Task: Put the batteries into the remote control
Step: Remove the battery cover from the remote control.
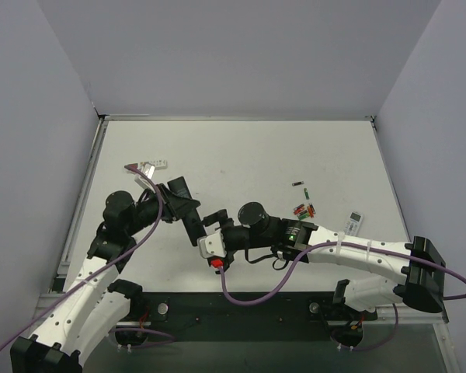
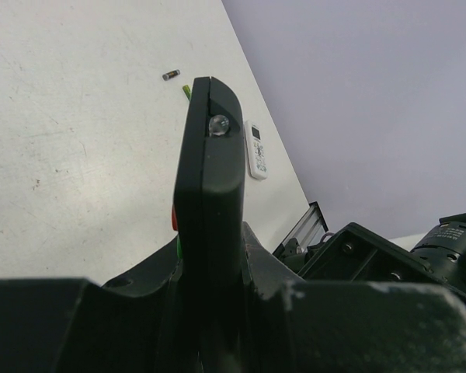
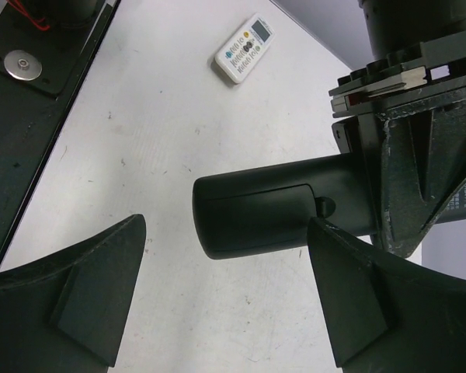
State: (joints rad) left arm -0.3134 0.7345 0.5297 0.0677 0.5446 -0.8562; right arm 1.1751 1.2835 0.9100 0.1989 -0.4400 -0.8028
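My left gripper is shut on the black remote control and holds it above the table. In the left wrist view the remote stands edge-on between the fingers. My right gripper is open. In the right wrist view the remote's end, with its battery cover closed, lies between the fingers, and the right finger is at the cover's notch. The batteries lie on the table to the right, with a dark one and a green one apart.
A small white remote lies at the right and shows in the left wrist view. A long white remote lies at the back left. A white remote shows beyond the right fingers. The black base plate runs along the near edge.
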